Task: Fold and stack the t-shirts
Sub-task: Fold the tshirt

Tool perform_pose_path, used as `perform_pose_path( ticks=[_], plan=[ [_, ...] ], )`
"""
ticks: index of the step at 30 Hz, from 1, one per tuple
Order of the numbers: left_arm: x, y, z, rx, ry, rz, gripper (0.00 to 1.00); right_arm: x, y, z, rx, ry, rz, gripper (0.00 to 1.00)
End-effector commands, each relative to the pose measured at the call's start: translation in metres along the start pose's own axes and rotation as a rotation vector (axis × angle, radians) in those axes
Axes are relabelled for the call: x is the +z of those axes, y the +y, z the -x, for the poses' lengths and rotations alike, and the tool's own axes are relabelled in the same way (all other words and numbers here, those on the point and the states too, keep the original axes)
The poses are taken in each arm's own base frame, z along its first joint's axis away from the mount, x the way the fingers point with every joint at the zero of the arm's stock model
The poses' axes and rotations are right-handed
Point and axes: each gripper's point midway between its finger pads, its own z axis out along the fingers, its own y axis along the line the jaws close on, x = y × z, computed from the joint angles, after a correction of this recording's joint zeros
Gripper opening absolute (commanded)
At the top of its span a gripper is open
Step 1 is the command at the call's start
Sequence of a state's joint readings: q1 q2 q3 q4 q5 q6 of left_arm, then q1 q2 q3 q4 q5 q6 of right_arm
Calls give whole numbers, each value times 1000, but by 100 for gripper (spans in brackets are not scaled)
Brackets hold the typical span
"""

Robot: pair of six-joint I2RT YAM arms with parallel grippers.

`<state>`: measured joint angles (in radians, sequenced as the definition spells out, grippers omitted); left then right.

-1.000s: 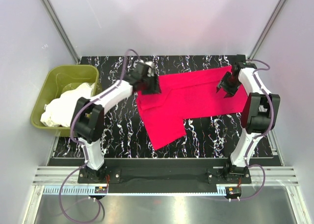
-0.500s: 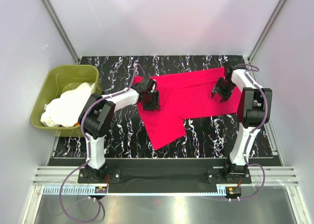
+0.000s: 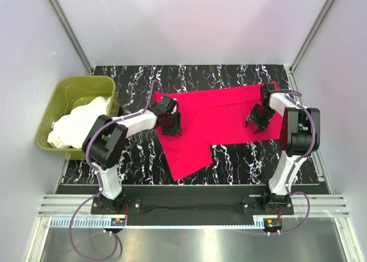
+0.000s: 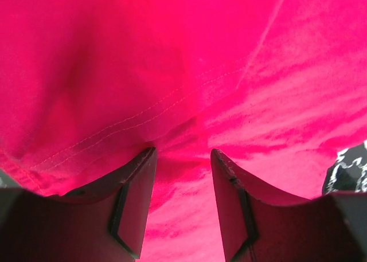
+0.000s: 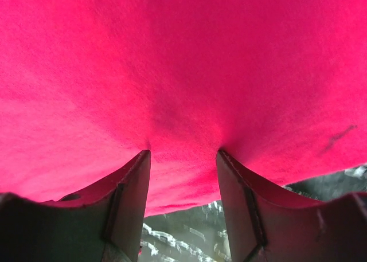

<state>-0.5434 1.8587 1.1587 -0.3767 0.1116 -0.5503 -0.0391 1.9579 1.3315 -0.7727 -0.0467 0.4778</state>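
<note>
A crimson-red t-shirt (image 3: 218,116) lies spread on the black marbled table, one flap reaching toward the near edge. My left gripper (image 3: 170,123) stands on its left part. In the left wrist view the left gripper (image 4: 182,152) has its jaws apart, both tips pressed onto the red t-shirt (image 4: 229,55) beside a stitched seam. My right gripper (image 3: 257,120) stands on the shirt's right part. In the right wrist view the right gripper (image 5: 183,152) is also open, its tips denting the red t-shirt (image 5: 183,61) close to its edge. White t-shirts (image 3: 77,121) lie bundled in the tub.
An olive-green tub (image 3: 69,81) sits at the table's left edge, partly off the black marbled table (image 3: 241,159). Grey walls and metal posts close in the back and both sides. The arm bases stand along the near rail.
Both grippers have come toward the near edge, and the red shirt has slid with them. The left jaws have narrowed a little.
</note>
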Motion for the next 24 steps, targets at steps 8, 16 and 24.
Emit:
perform_pose_path(
  ticks=[8,16,24],
  plan=[
    [-43,74,-101,42,243,188,51,-17,-27,-98,122,160,14,58],
    [-126,10,-51,118,30,-66,74,-98,36,-62,-163,-60,284,79],
    [-134,-11,-4,145,-93,-147,63,-112,184,-88,-174,42,787,79]
  ],
)
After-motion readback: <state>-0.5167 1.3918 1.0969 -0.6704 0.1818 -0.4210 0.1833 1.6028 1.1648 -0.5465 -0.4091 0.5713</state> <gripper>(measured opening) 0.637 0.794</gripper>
